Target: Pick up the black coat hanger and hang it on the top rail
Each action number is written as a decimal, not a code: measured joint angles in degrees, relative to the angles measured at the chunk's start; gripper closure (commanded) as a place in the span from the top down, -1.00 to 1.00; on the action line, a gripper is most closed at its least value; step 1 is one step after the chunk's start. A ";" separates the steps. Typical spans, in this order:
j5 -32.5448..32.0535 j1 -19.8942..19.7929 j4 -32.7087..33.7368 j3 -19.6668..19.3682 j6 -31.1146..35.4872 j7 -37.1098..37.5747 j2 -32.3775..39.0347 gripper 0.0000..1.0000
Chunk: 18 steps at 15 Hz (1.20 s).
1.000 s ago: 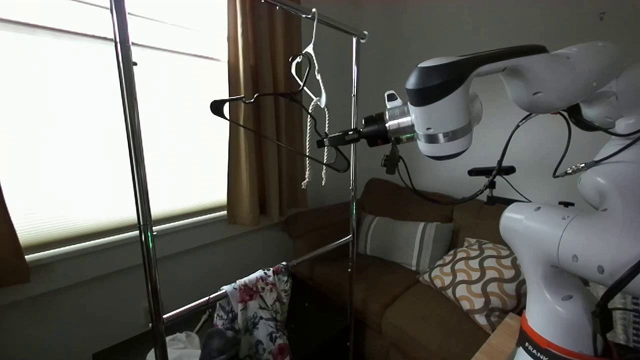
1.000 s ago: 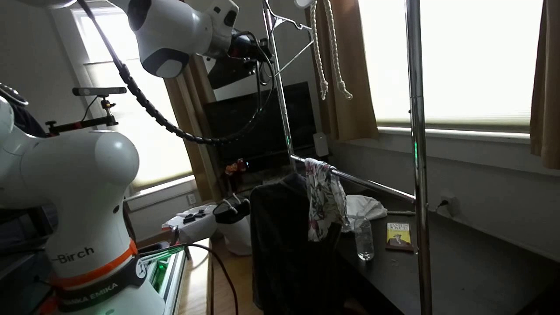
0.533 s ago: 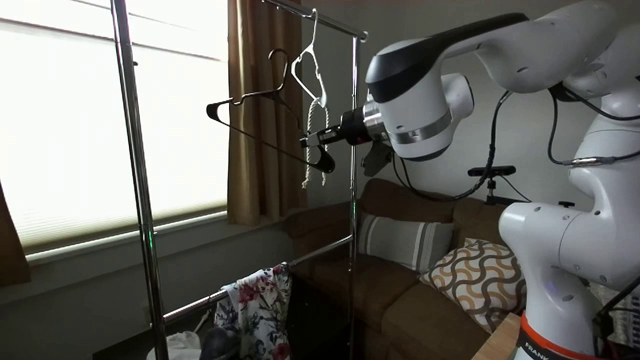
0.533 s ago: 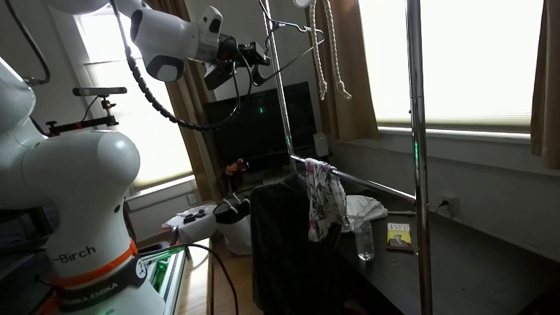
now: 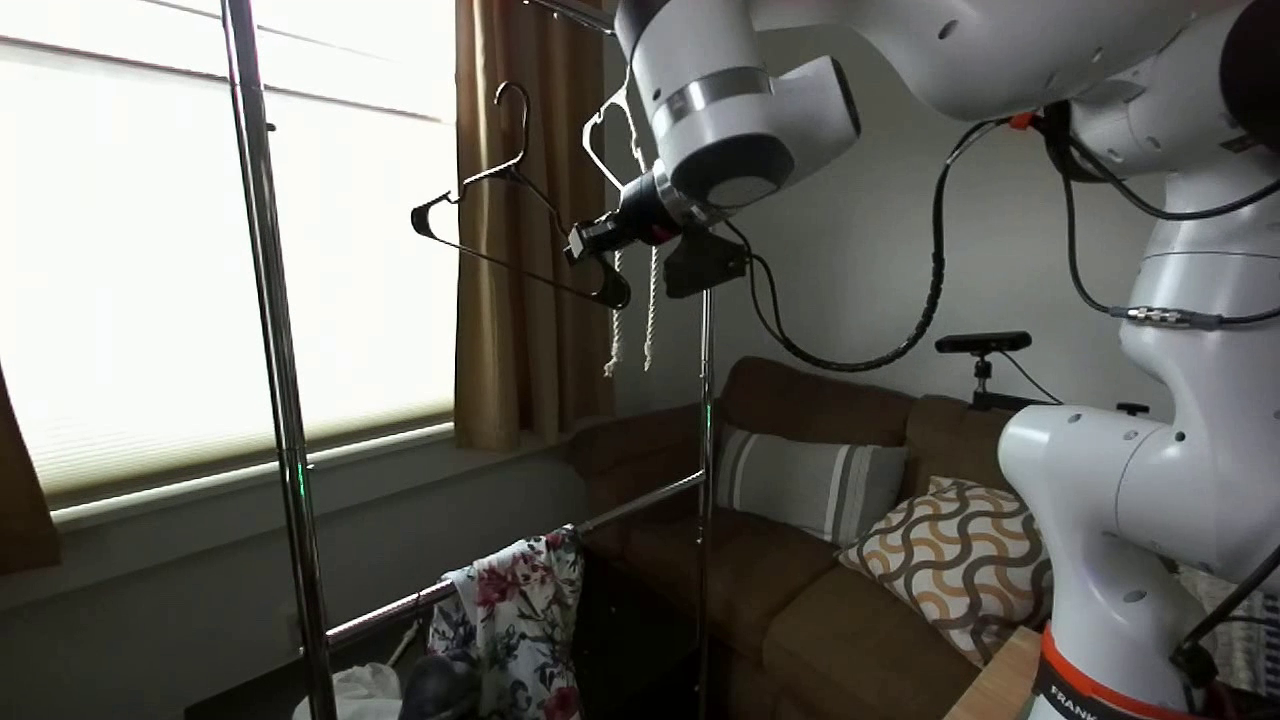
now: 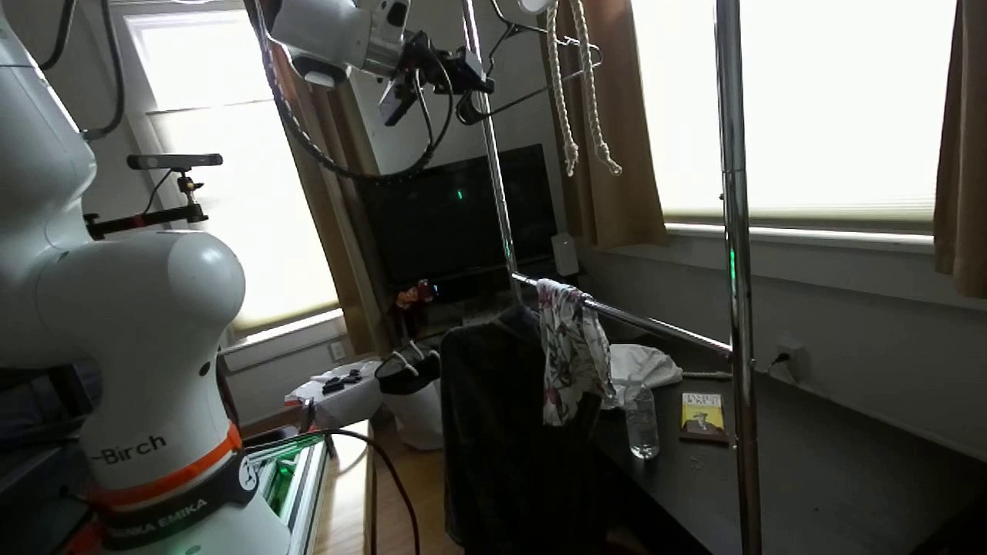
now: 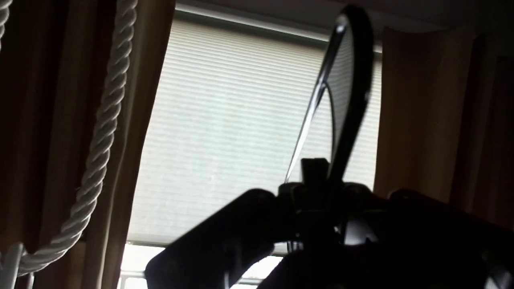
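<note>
The black coat hanger (image 5: 510, 173) is held in the air, hook up, its gripped end lower than its far end in an exterior view. It also shows in an exterior view (image 6: 510, 30) with its hook cut off by the top edge, and in the wrist view (image 7: 361, 76). My gripper (image 5: 577, 243), also in an exterior view (image 6: 486, 83) and the wrist view (image 7: 315, 180), is shut on the hanger's shoulder near one end. The top rail (image 5: 575, 12) appears above the hook in an exterior view; my arm hides its right part. Their depth gap is unclear.
A white hanger (image 5: 607, 118) hangs from the rail, partly behind my arm, with white rope (image 5: 653, 305) dangling, also in the wrist view (image 7: 105, 132). Rack uprights (image 5: 265, 300) (image 5: 706, 400) stand either side. A floral cloth (image 5: 520, 610) drapes over the lower crossbar (image 5: 640, 497).
My gripper has carried the black hanger left and slightly up in an exterior view. The hanger has turned, its hook standing more upright. My arm now covers the rail's right end.
</note>
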 measured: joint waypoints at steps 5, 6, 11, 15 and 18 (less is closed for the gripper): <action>9.15 0.20 14.19 -2.49 1.58 -13.79 2.85 -0.97; 9.15 0.29 14.98 -2.47 1.63 -14.50 2.84 -0.97; 8.22 -1.63 15.07 -0.68 1.31 -13.48 2.65 -0.97; 6.11 -9.23 14.39 7.11 -2.38 -13.01 1.54 -0.97; 5.39 -9.20 13.91 7.53 -4.18 -12.92 0.20 -0.97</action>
